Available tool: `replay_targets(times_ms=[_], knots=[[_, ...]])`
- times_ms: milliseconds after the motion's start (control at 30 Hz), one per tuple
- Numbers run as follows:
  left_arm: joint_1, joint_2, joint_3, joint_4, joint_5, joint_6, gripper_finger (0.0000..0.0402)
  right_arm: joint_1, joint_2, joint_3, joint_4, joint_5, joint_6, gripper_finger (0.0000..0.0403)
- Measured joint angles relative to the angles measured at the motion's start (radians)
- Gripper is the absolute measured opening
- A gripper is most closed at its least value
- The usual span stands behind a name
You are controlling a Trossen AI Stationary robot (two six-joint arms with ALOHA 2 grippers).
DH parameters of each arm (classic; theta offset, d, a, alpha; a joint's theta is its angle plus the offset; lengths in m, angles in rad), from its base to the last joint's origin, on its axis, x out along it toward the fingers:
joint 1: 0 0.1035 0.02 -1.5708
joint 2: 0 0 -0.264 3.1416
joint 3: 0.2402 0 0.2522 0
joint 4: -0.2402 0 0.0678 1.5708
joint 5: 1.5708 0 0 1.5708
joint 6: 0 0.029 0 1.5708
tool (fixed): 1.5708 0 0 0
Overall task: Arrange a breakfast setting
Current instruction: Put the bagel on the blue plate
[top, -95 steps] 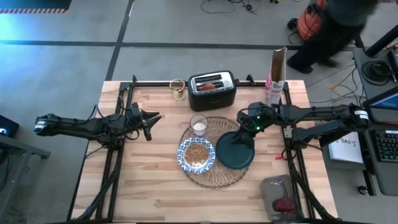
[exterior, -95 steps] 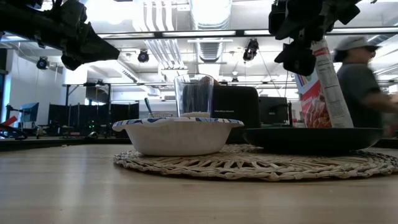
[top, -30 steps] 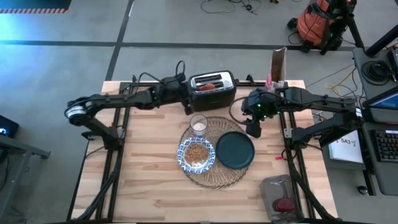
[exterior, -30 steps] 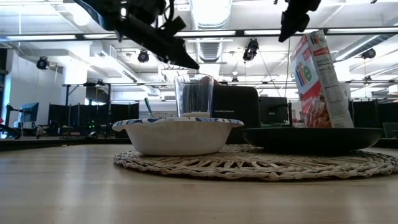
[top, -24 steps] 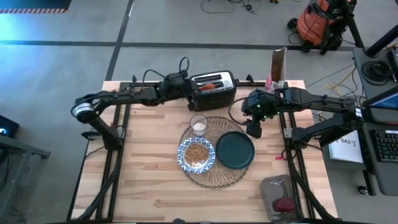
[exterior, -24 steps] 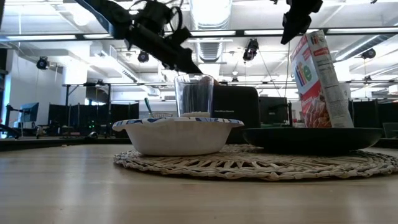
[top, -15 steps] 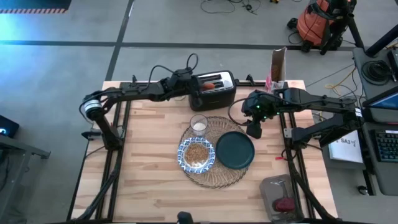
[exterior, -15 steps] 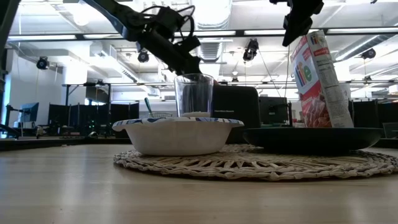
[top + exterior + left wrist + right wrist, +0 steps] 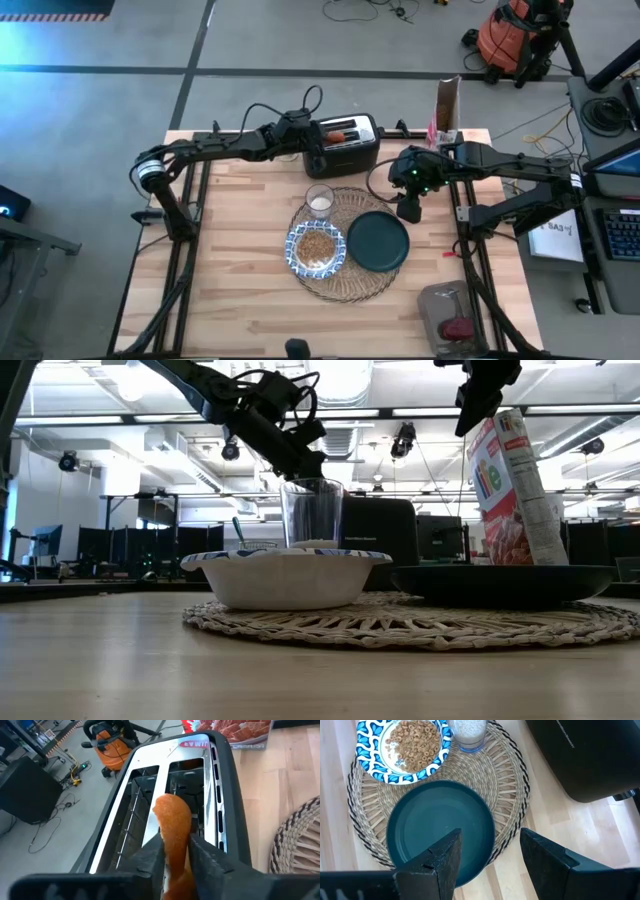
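Your left gripper [image 9: 175,851] is at the far side of the table [image 9: 230,300], over the left end of the black toaster [image 9: 342,143]. Its two fingers are closed on a brown pastry [image 9: 173,827], which stands upright between them just above the toaster slots. In the high view the pastry [image 9: 336,136] shows as an orange spot on top of the toaster.

Near the toaster, in the middle of the table, you see the round straw placemat [image 9: 362,285]. On it the small clear glass [image 9: 319,199] stands at the far side, the blue-and-white bowl [image 9: 316,249] with cereal is at the left, and the dark teal plate [image 9: 379,241] is at the right, bare.

Your right gripper [image 9: 408,210] hangs just beyond the far right edge of the plate, and its fingers [image 9: 432,862] are about half open with nothing between them. A cereal box [image 9: 446,120] stands at the far right corner of the table.
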Motion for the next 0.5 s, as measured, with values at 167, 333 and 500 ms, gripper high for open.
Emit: replay_targets(times_ms=[167,333,500], knots=[[0.000,-0.013,-0.003,-0.007,0.007,-0.021,0.0012,0.000,0.000,0.000,0.001,0.000,-0.001,0.0192],[0.001,-0.014,0.013,-0.007,0.042,-0.028,0.0019,0.000,0.000,0.000,0.000,0.000,0.000,0.0192],[0.001,-0.025,0.042,-0.009,0.057,-0.023,0.0014,0.000,0.000,0.000,0.000,0.000,0.006,0.0192]])
